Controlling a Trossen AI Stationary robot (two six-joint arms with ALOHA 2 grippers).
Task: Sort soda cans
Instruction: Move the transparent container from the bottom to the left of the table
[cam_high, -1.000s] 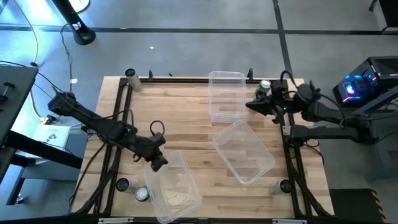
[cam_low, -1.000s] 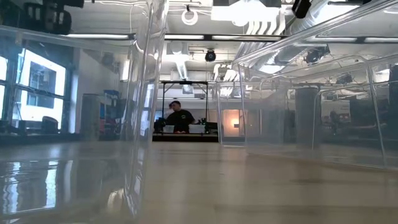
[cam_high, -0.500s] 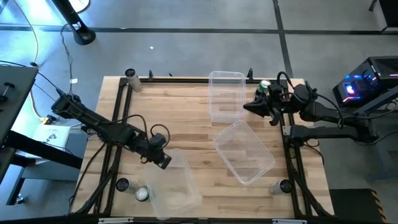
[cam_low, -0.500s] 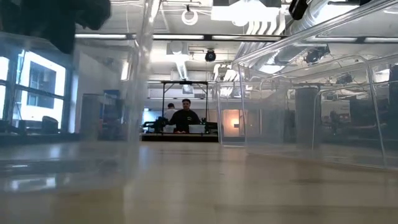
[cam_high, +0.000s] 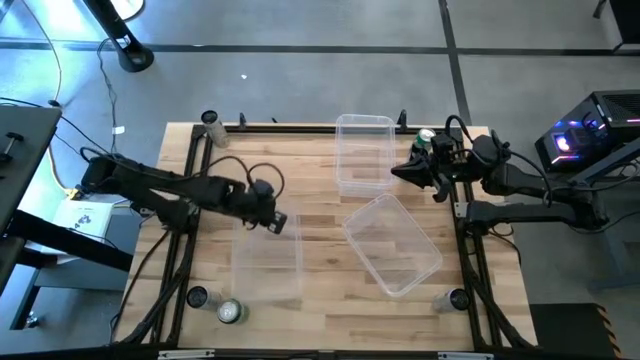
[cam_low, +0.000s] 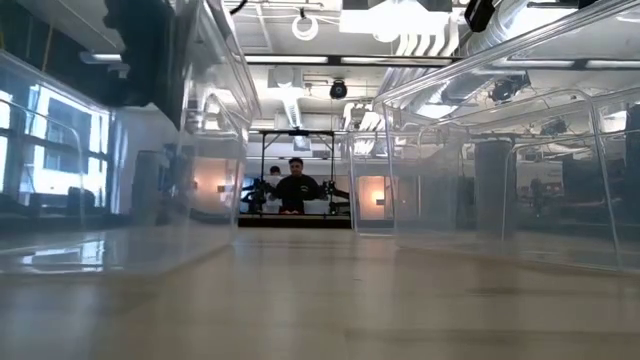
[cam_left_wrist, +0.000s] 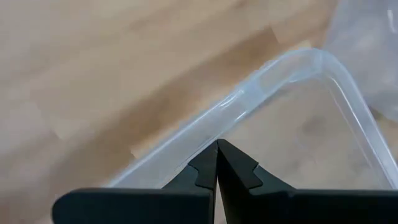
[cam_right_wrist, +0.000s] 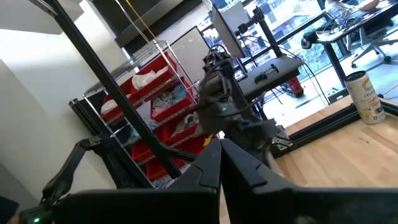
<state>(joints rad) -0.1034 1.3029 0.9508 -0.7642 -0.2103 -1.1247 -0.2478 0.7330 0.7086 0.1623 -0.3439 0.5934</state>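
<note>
Soda cans (cam_high: 229, 311) stand upright at the table's corners.

- Three tubs lie on the bench (cam_high: 320, 175): one (cam_high: 364, 152) at the far edge, one (cam_high: 392, 243) right of centre, one (cam_high: 267, 262) toward the near left.
- Cans stand at the corners: one (cam_high: 212, 127) far left, one (cam_high: 427, 139) far right, two (cam_high: 230, 312) near left, one (cam_high: 456, 298) near right.
- The left gripper (cam_high: 277, 222) sits at the near-left tub's far rim.

Green can (cam_high: 426, 139) half hidden behind the right arm, labels on corner cans too small to be read, clear tub (cam_left_wrist: 298, 118) cut off by the left wrist picture's edge, distant person (cam_low: 296, 188) blurred
</note>
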